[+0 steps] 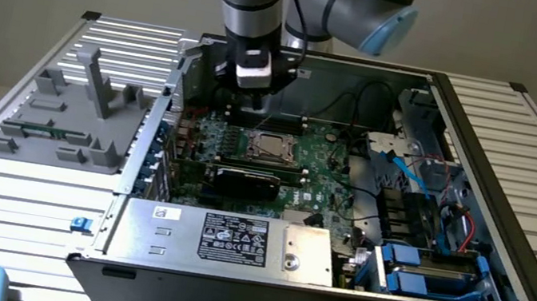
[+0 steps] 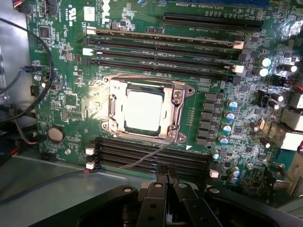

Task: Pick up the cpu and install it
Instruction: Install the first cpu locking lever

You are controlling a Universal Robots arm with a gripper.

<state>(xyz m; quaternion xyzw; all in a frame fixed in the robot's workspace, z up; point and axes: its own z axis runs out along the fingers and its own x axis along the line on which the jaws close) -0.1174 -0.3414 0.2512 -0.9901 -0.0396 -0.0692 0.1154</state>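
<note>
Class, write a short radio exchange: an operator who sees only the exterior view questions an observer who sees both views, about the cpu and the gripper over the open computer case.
Operator: In the exterior view the arm hangs over the motherboard. Where exactly is the cpu?
Observer: In the wrist view it lies flat inside the socket's metal frame, shiny top up.
Operator: Is anything held?
Observer: No. The gripper is shut, with its fingers together and nothing between them.
</note>
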